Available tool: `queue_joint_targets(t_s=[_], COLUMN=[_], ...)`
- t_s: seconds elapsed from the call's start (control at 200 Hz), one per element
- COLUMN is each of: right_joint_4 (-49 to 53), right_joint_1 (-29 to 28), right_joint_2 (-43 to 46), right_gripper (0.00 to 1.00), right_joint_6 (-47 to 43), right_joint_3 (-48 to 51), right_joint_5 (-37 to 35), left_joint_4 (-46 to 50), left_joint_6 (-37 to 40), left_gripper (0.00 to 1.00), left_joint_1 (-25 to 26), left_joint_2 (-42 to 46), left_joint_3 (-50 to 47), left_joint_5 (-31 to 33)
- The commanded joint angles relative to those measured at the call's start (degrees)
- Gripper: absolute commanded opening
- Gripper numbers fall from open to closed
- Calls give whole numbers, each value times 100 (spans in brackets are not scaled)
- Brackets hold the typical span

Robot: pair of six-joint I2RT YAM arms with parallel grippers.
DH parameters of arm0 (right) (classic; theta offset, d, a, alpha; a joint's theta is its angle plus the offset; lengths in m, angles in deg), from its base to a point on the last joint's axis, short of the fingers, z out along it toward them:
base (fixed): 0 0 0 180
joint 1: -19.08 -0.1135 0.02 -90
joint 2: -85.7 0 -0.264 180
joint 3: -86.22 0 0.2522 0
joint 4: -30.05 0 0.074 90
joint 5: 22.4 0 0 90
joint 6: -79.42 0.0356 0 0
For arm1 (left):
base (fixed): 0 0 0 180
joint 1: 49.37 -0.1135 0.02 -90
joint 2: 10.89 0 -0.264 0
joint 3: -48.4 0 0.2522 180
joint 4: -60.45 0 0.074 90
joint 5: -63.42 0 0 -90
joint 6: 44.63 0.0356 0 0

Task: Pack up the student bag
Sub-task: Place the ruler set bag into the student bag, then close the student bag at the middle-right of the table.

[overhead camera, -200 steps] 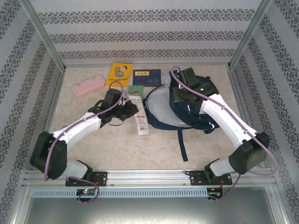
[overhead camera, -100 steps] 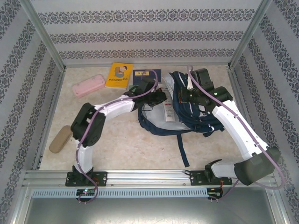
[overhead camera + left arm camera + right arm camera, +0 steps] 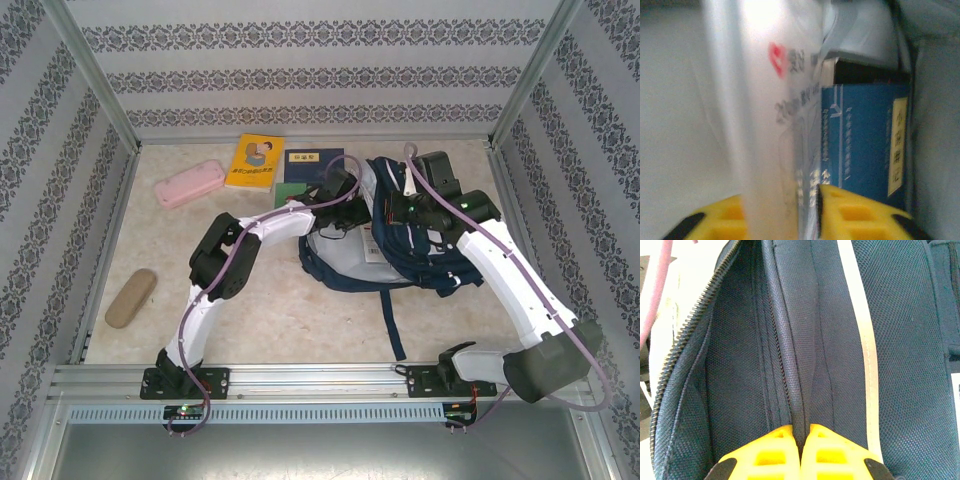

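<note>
The left end effector [image 3: 780, 195] has been carried deeper into the large navy blue fabric student bag [image 3: 405, 265] (right of desk [image 3: 270, 310] centre), jaws parted around a translucent white packet [image 3: 765, 125]: release judged underway. The rim is clenched by the right end effector [image 3: 801, 432]. Withdrawal past the zipper edge [image 3: 685, 330] toward bare desk is needed.

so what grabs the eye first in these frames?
The navy student bag lies open at centre-right of the table, both arms at it. The right gripper is shut on a fabric fold by its zip, while the left gripper sits at the opening with a white printed pack between its jaws, next to a blue book.
</note>
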Motion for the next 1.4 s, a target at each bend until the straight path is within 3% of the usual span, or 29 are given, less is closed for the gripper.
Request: queue_joint_targets(t_s=[0.0,0.21,0.604,0.864,1.114,1.349,1.369,1.394], right_joint_4=[-535,-791,-1423,-1690,-1559,-1488,-1497,-1518], right_joint_1=[38,38,-185,-585,-779,-744,-744,-744], right_joint_2=[209,45,-565,-1269,-1765,-1671,-1652,-1621], right_gripper=[0,0,0,7,47,57,60,72], right_joint_6=[190,287,398,456,441,461,480,505], right_joint_3=[64,272,1014,1223,963,517,489,463], right_joint_5=[159,259,368,274,200,245,254,251], left_joint_4=[741,1417,1784,1938,2001,1975,1909,1823], left_joint_6=[405,799,1186,1592,1907,2015,2012,1996], left_gripper=[59,77,78,78,77,78,78,78], left_joint_1=[64,-36,-749,-1583,-2143,-2563,-2609,-2660], left_joint_2=[202,799,2446,2599,2096,1202,1134,1051], left_joint_3=[50,-114,-1061,-1146,-683,31,66,100], left_joint_5=[260,543,772,874,772,841,834,828])
